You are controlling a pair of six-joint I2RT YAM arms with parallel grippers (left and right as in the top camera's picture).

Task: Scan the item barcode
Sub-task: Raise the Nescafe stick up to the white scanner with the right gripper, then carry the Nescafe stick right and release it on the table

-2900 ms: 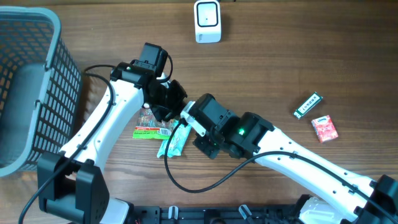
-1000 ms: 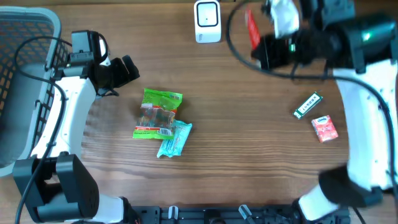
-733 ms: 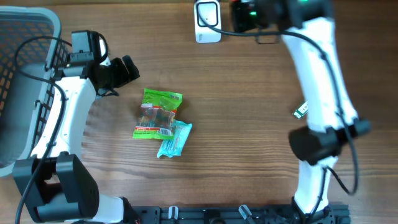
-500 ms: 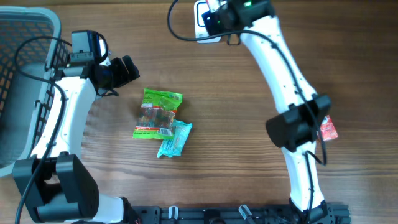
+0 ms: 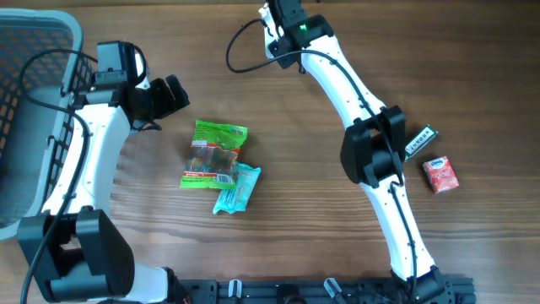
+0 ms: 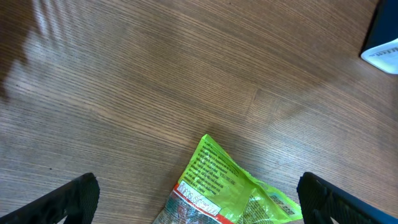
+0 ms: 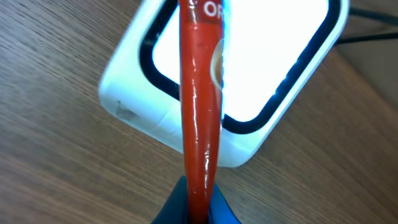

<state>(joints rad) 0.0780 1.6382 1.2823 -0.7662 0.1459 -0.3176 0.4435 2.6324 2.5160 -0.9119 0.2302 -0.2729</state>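
The right pincer, clamped on the red packet, holds it over the scanner, probably for scanning. The left pincer is spread apart, empty.

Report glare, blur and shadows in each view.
Right wrist: the window of the white barcode scanner is blown out to white, and the thin red packet, edge-on and close, looks soft. Left wrist: a diffuse shadow crosses the wooden table; the green snack packet is sharp. Overhead: even light, no glare.
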